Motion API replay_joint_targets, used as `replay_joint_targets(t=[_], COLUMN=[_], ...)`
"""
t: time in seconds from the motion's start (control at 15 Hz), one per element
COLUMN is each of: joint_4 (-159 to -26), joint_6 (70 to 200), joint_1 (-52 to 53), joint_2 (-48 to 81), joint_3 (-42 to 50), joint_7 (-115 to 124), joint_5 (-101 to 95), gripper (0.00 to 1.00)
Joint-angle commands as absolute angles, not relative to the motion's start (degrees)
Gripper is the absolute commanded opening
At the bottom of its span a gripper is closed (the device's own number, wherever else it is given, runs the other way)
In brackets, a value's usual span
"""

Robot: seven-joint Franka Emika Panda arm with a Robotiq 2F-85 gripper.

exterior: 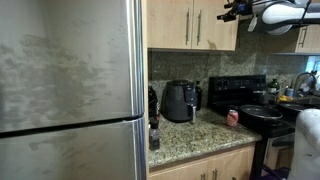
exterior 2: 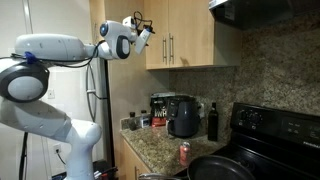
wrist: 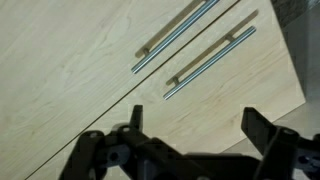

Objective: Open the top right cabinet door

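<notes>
While the gripper (wrist: 193, 128) hovers in front of the upper cupboards, its jaws are spread wide with nothing between them, as the wrist view shows along its bottom edge. It has not touched anything yet.

The top right cabinet door (exterior 2: 193, 35) sits at upper centre in both exterior views and looks flush shut. Its slim handle (exterior 2: 173, 47) runs along the door's left edge, just beside the neighbouring door's handle (exterior 2: 167, 47). From the wrist, both bars cross the upper middle of the frame on a slant, and I cannot say for sure which is which.

That closeness is what worries me. With the jaws this wide, a slightly off approach could straddle both bars or close on the wrong one, and then the wrong door would move, or none. The bar is thin and smooth, so a shallow or skewed pinch may slip off once the pull begins. The door will swing in an arc about its far edge, so a straight tug could twist the grip loose. The range hood (exterior 2: 228, 9) at upper right sits near the door's hinge side and may limit the swing.
</notes>
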State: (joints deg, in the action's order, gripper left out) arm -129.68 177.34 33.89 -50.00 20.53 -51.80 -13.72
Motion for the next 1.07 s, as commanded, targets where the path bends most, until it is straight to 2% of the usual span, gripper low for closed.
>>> replay_joint_targets(t=[0.0, 0.27, 0.4, 0.8, 0.87, 1.0], joint_4=[-129.0, -127.7, -125.0, -117.5, -120.3, -118.2], joint_6=[179.6, 182.3, 178.3, 181.8, 181.2, 181.3], joint_1=[36.3, 42.3, 54.5, 79.3, 72.3, 78.5], joint_2=[-49.5, -48.0, -48.7, -50.3, -49.2, -50.2], joint_3=[21.8, 24.6, 29.8, 40.3, 36.8, 40.4], joint_7=[-51.4, -50.9, -54.9, -62.7, -58.1, -58.6], joint_5=[-13.3, -13.5, -11.0, -0.1, -4.5, -4.3], gripper=[1.0, 1.0, 1.0, 1.0, 1.0, 1.0])
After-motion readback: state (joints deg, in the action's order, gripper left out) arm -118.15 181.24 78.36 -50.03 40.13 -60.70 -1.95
